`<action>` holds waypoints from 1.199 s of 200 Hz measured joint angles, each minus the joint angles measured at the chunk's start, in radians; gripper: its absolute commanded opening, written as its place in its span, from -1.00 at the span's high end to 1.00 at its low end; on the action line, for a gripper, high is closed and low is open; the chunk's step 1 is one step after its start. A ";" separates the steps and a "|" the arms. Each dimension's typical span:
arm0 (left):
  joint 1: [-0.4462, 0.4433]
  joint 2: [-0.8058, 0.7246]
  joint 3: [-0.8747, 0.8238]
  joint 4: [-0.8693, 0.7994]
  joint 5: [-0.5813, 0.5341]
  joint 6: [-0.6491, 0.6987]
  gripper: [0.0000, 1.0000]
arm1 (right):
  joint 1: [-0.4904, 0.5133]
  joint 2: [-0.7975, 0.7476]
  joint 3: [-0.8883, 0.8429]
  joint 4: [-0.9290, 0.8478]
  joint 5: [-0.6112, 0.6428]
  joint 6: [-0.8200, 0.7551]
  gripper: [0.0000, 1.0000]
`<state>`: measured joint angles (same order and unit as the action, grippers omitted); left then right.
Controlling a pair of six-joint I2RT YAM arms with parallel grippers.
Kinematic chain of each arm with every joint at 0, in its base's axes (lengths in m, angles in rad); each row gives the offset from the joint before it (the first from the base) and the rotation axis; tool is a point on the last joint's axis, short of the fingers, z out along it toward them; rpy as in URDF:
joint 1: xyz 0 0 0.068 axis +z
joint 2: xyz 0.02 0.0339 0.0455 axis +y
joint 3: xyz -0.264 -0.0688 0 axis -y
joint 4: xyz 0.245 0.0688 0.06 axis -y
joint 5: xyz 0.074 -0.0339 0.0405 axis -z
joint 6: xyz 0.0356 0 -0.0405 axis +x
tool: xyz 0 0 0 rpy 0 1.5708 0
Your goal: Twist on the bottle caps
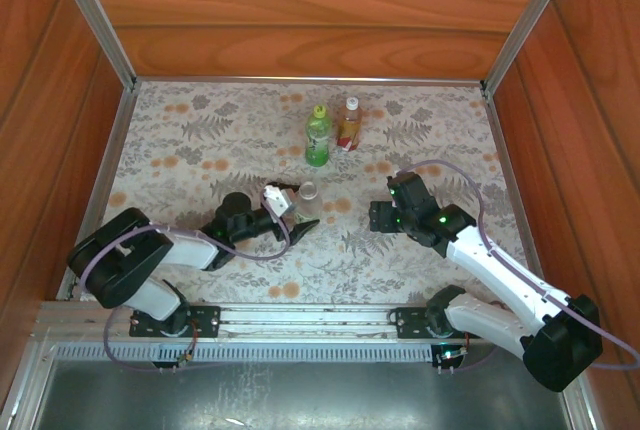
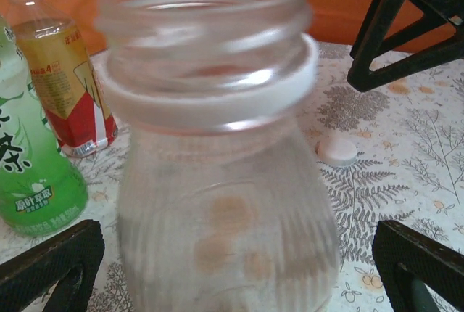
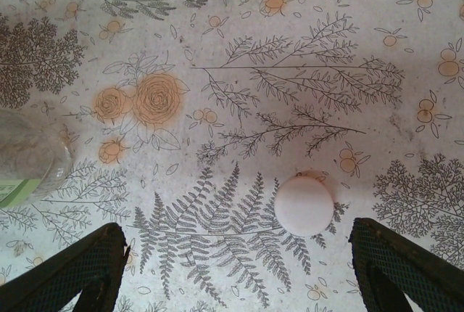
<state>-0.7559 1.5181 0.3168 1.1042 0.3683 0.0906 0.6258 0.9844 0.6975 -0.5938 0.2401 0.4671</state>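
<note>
one white cap (image 3: pixel 304 204) is lying right of the open bottle (image 2: pixel 217 145), under the wide, empty right pincer (image 3: pixel 235 254); left pincer (image 2: pixel 235 254) is gaping around that bottle.

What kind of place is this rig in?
Probably a purpose-built robot test booth: reddish wood-panel walls on silver aluminium posts, a floral-printed table cover, and a grey metal mounting rail.

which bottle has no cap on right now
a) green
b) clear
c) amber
b: the clear bottle has a bare threaded mouth, while the green bottle and amber bottle are both capped; a white cap lies loose on the table.
</note>
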 measured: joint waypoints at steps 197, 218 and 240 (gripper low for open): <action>-0.004 0.094 0.019 0.086 0.110 -0.021 -0.40 | -0.060 0.169 -0.053 0.085 0.079 0.087 -0.52; -0.004 0.094 0.019 0.086 0.123 -0.021 -0.40 | -0.075 0.245 -0.051 0.082 0.064 0.106 -0.45; -0.004 0.096 0.019 0.086 0.134 -0.020 -0.40 | -0.079 0.296 -0.049 0.080 0.047 0.117 -0.40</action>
<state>-0.7597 1.6138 0.3355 1.1900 0.5018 0.0704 0.5465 1.2800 0.6487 -0.5133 0.2874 0.5838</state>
